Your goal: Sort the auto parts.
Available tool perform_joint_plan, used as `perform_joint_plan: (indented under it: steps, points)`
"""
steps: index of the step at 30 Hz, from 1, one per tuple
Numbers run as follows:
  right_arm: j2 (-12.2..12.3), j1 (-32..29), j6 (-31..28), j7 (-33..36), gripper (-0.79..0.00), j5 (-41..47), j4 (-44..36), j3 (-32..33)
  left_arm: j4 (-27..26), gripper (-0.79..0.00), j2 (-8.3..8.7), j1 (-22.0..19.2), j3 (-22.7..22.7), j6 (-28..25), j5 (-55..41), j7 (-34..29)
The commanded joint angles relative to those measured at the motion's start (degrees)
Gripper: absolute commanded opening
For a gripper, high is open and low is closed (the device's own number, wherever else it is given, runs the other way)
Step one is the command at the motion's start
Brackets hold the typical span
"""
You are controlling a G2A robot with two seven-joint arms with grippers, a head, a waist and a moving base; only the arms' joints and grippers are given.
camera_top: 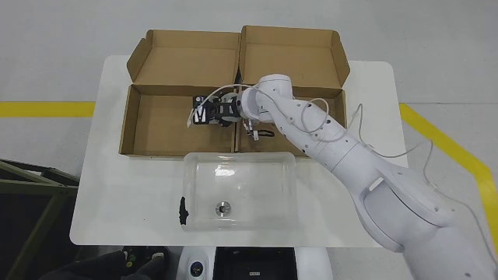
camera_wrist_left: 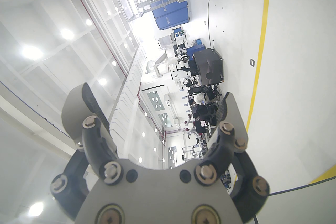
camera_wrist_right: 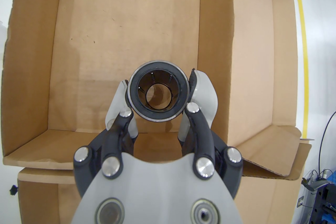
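Right tool (camera_wrist_right: 159, 83), clamped across a metal bearing sleeve (camera_wrist_right: 158, 112), holds it above the bare floor of the cardboard box (camera_wrist_right: 126, 12). The sleeve looks rigid, dense and smooth-walled; a grip across its diameter suits it. Left tool (camera_wrist_left: 157, 97): jaws apart, empty.
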Motion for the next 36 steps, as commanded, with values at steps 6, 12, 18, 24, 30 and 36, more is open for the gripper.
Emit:
perform_joint_plan:
  steps: [6,12,18,24,30,36]
  points:
    - [-0.7,0.4,-0.7,-0.1,-0.428,-1.0,1.3,0.4,0.0,0.000,0.00,0.0,0.0,0.0,0.0,0.0]
    - [-1.0,0.9,-1.4,0.1,-0.406,-1.5,1.3,1.2,0.0,0.000,0.00,0.0,0.0,0.0,0.0,0.0]
    - [-0.7,0.9,-2.8,-0.8,-0.403,-0.6,-0.9,3.1,0.0,0.000,0.00,0.0,0.0,0.0,0.0,0.0]
    - [0.4,-0.4,-6.3,-0.2,-0.403,1.7,-5.3,6.0,0.0,0.000,0.00,0.0,0.0,0.0,0.0,0.0]
    - [2.5,-3.8,-8.5,2.9,-0.348,3.4,-13.3,9.8,0.0,0.000,0.00,0.0,0.0,0.0,0.0,0.0]
    - [5.0,-9.3,-10.0,8.9,-0.379,4.3,-24.1,13.8,0.0,0.000,0.00,0.0,0.0,0.0,0.0,0.0]
